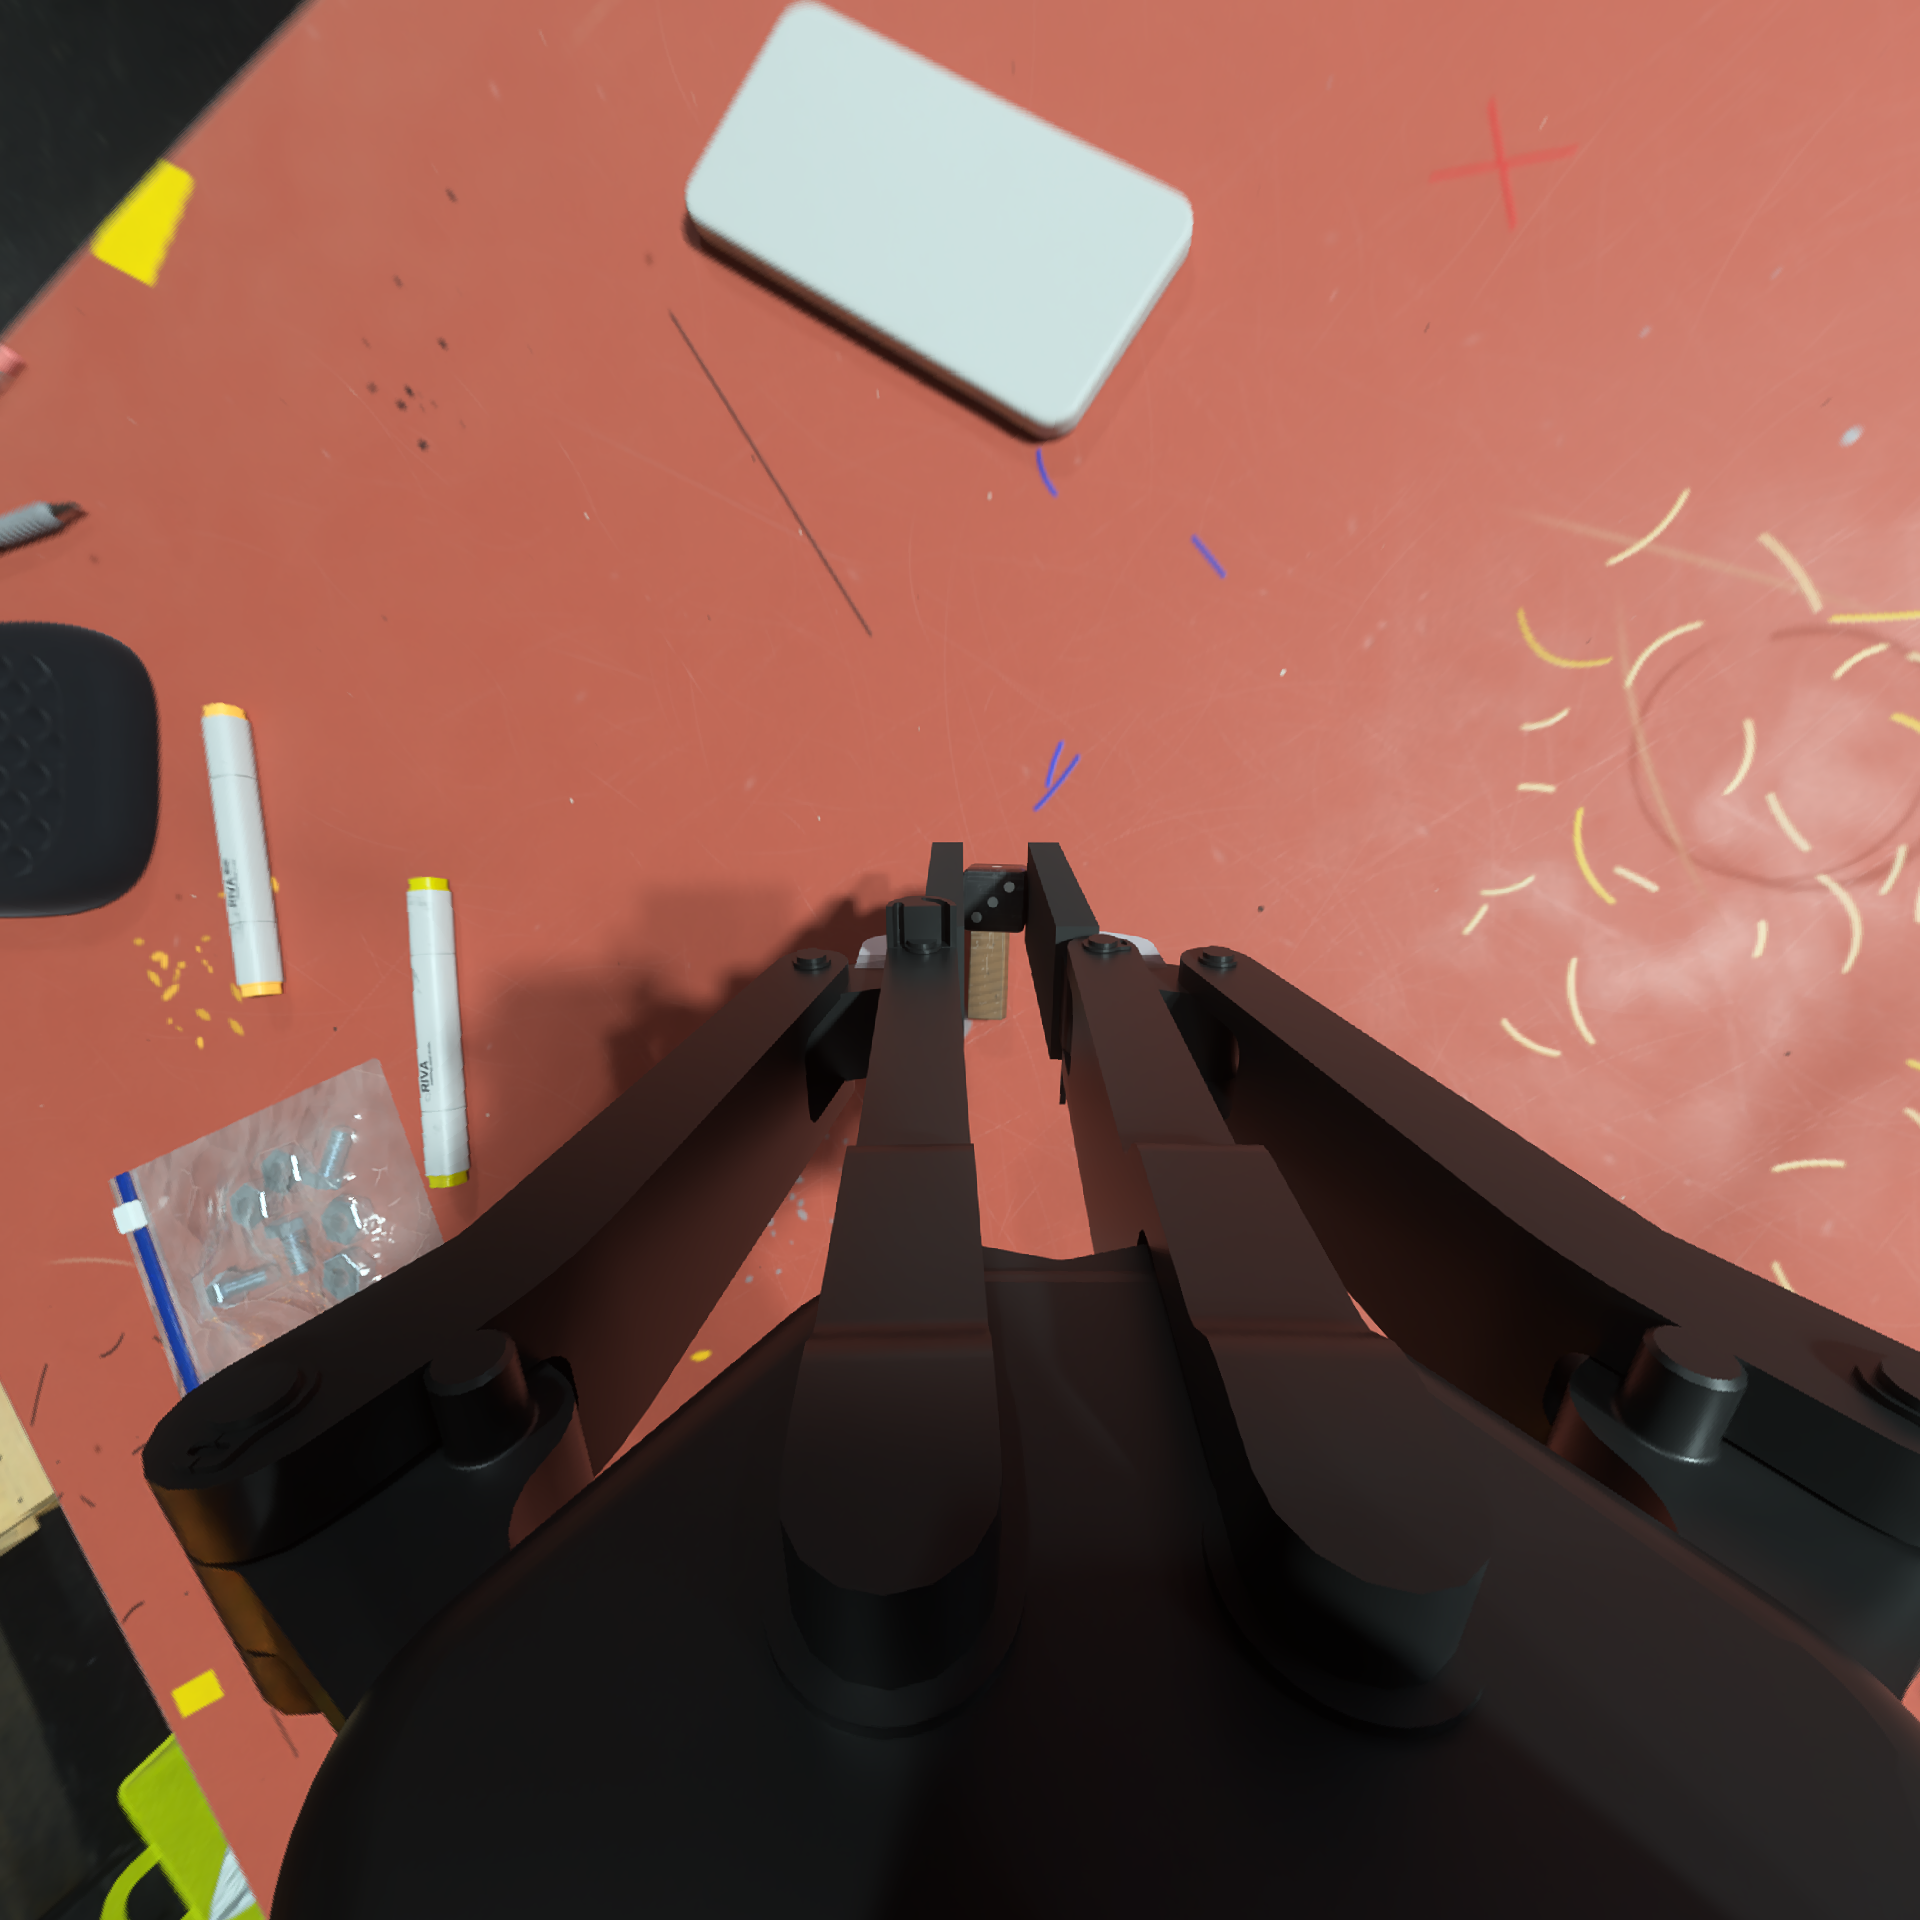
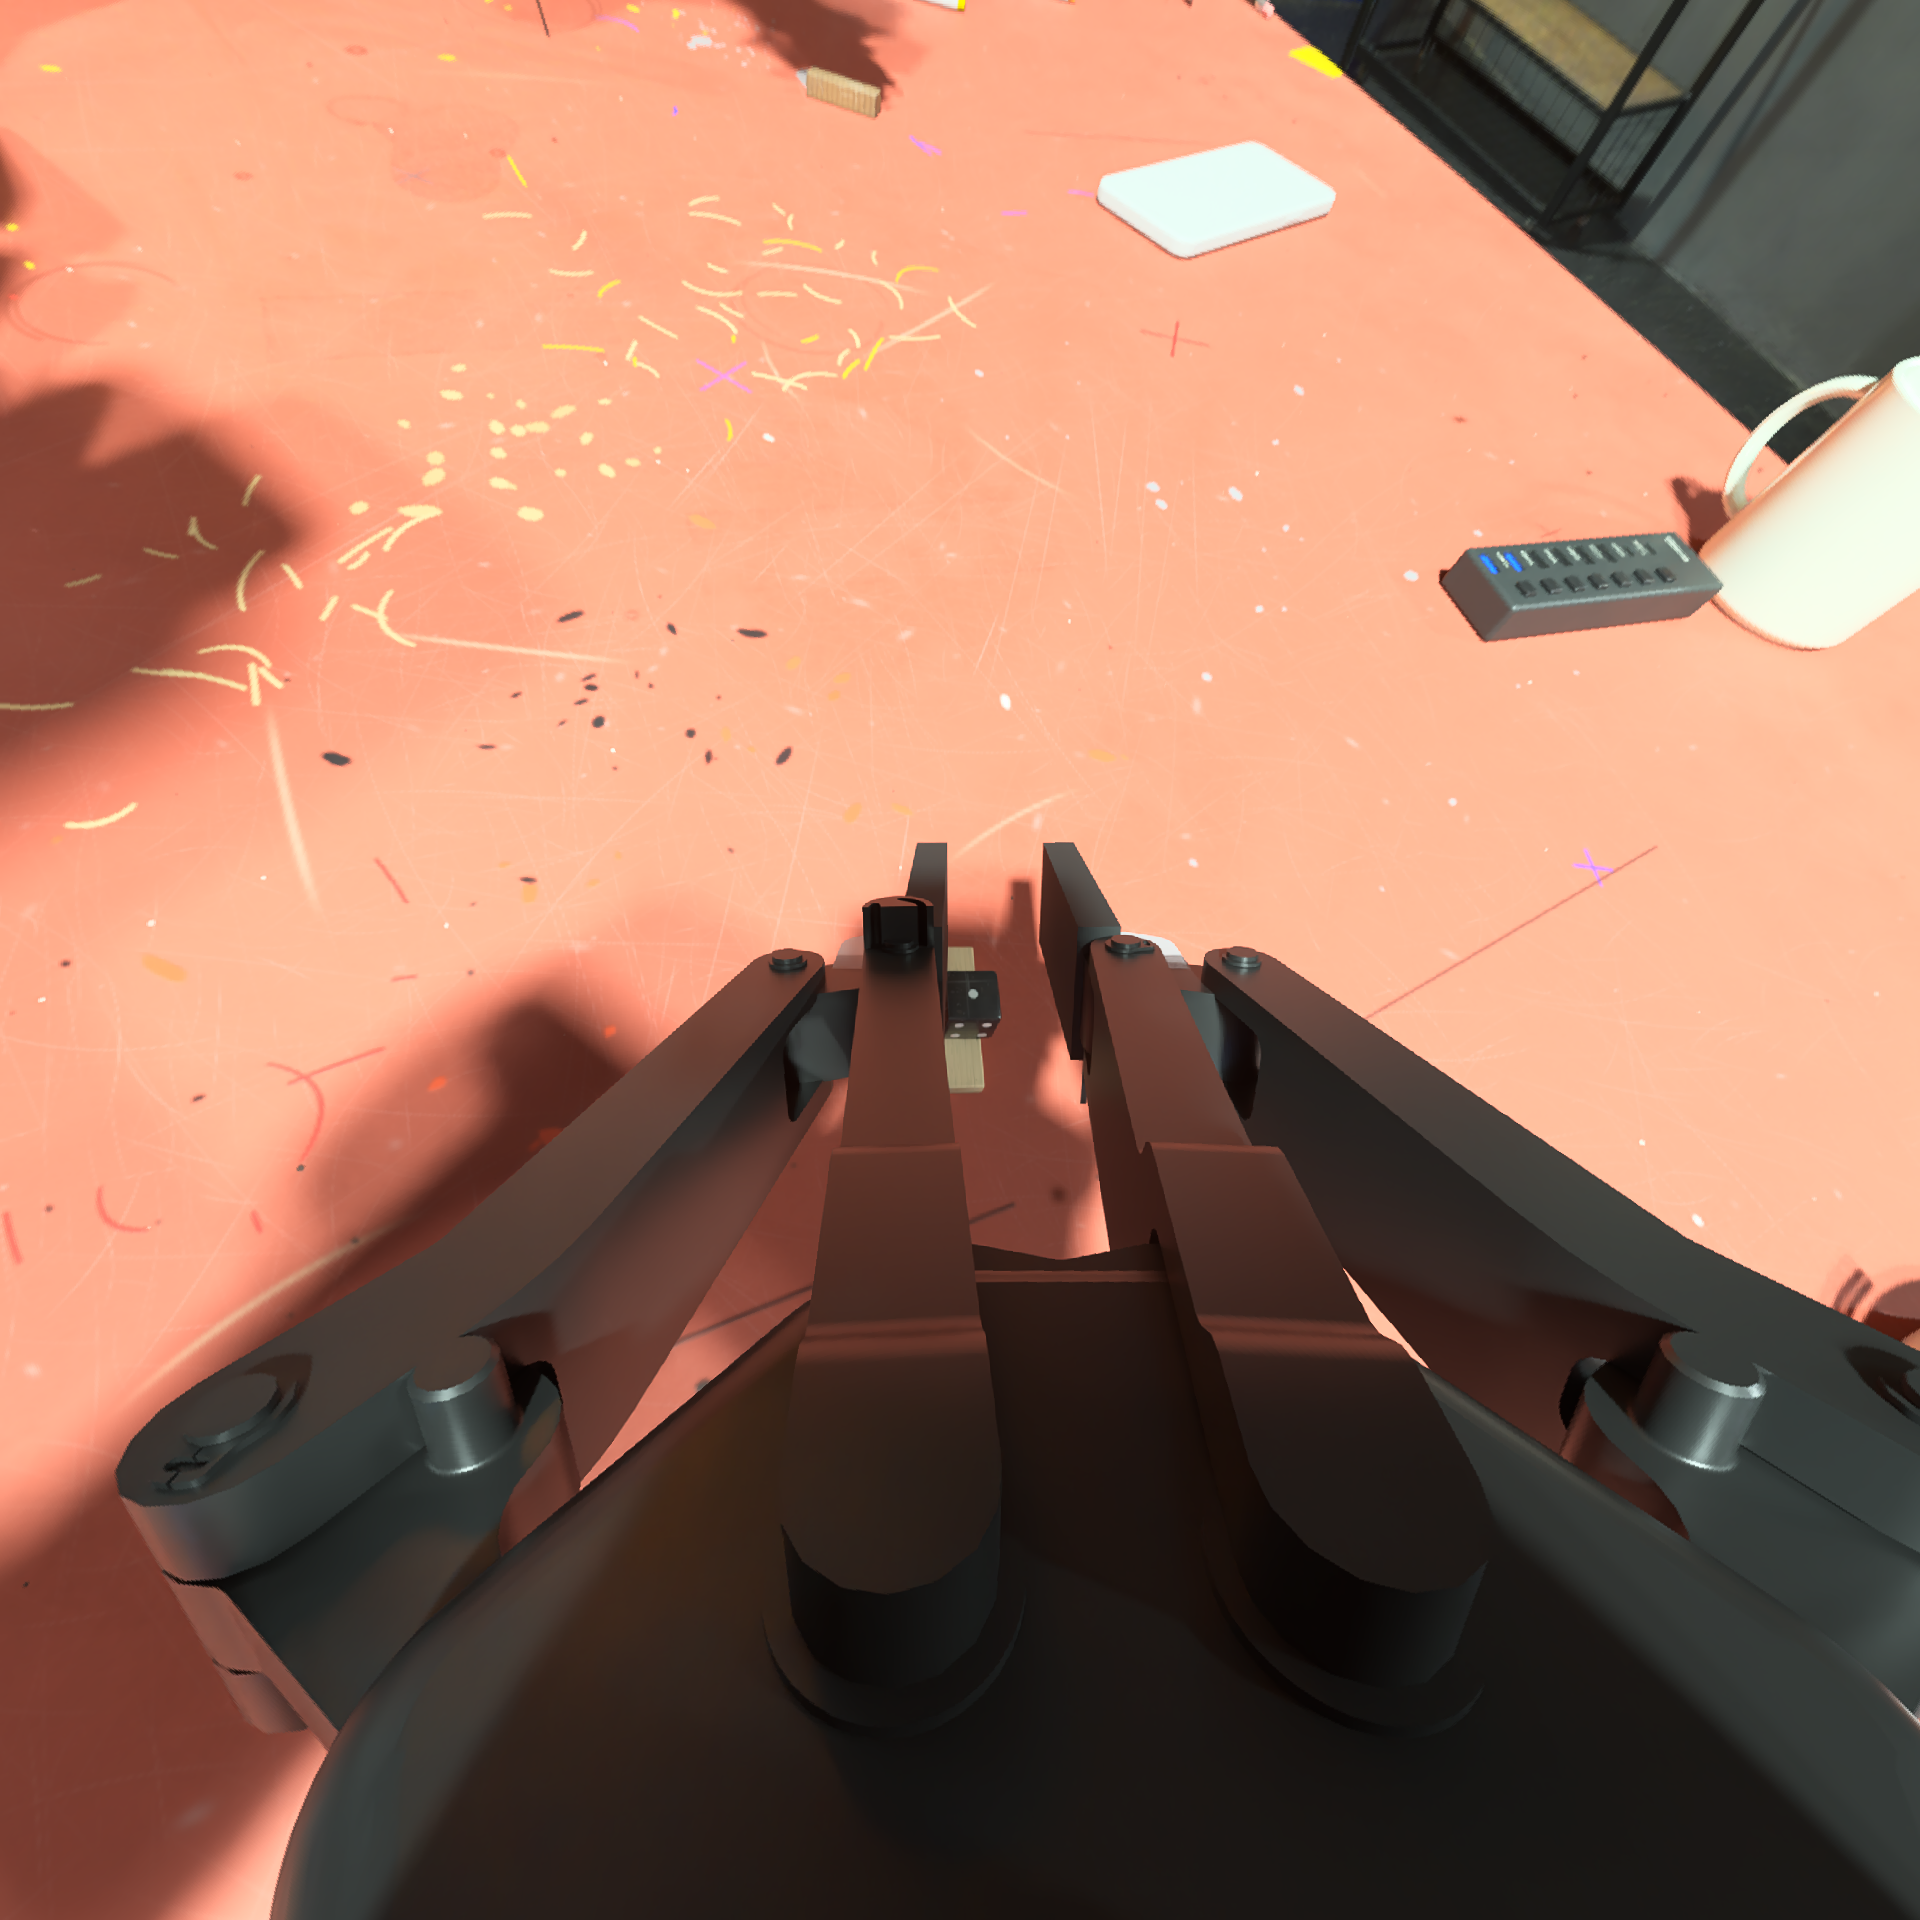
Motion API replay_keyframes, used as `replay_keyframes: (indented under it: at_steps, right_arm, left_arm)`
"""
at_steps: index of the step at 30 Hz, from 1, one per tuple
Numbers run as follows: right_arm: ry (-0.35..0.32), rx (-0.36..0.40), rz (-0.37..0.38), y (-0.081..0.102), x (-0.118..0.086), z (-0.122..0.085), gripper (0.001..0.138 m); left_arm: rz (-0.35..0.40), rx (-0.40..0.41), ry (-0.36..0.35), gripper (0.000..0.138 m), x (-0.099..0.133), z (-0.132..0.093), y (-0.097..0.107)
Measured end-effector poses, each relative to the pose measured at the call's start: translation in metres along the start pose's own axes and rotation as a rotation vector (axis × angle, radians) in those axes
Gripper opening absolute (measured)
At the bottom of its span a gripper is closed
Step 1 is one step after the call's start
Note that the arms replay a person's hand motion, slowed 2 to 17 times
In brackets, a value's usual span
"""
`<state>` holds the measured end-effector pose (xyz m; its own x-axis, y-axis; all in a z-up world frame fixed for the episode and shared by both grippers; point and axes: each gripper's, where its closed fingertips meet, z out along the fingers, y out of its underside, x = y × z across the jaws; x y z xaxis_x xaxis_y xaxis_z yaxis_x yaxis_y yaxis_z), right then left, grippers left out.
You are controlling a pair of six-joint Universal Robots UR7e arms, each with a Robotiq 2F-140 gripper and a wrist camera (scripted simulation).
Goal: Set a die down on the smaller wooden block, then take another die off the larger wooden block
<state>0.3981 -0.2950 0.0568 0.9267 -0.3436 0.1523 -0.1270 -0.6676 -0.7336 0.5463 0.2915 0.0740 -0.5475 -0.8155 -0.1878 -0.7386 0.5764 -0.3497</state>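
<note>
In the left wrist view my left gripper (image 1: pixel 994 862) is shut on a black die (image 1: pixel 992 900) with white pips. A wooden block (image 1: pixel 987 971) stands directly under the die; I cannot tell whether they touch. In the right wrist view my right gripper (image 2: pixel 995 868) is open, its fingers to either side of and above a second black die (image 2: pixel 974 1004). That die sits on a pale wooden block (image 2: pixel 964 1062), close to the left finger (image 2: pixel 928 883) and apart from the right one. Another wooden block (image 2: pixel 844 90) lies far off in shadow.
Left wrist view: a white flat box (image 1: pixel 935 218) far ahead, two white markers (image 1: pixel 241 852) (image 1: pixel 436 1029), a bag of bolts (image 1: pixel 270 1216) and a black case (image 1: pixel 62 769) at left. Right wrist view: a white box (image 2: pixel 1216 197), a grey hub (image 2: pixel 1579 587), a white mug (image 2: pixel 1829 520) by the table's right edge.
</note>
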Motion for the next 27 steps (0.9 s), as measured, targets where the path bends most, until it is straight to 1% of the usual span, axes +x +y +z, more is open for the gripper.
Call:
replay_keyframes:
  at_steps: [6,9,16,18,21,27]
  right_arm:
    - [0.022,0.053,-0.016,-0.014,-0.001,-0.003,0.024]
    - [0.030,0.082,-0.024,-0.021,-0.002,-0.003,0.024]
    - [0.039,0.156,-0.035,-0.040,-0.005,-0.004,0.024]
    - [0.036,0.180,-0.033,-0.046,-0.007,-0.004,0.024]
    - [0.022,0.217,-0.025,-0.055,-0.010,-0.004,0.024]
    - [-0.014,0.296,0.007,-0.074,-0.017,-0.006,0.024]
  left_arm:
    - [-0.028,0.165,-0.027,0.017,0.008,-0.031,-0.022]
    - [-0.032,0.258,-0.035,0.017,0.016,-0.048,-0.034]
    - [0.001,0.456,-0.044,0.017,0.046,-0.087,-0.061]
    - [0.015,0.510,-0.032,0.016,0.058,-0.098,-0.069]
    - [0.039,0.593,0.004,0.016,0.081,-0.112,-0.081]
    - [0.096,0.744,0.106,0.016,0.131,-0.136,-0.101]
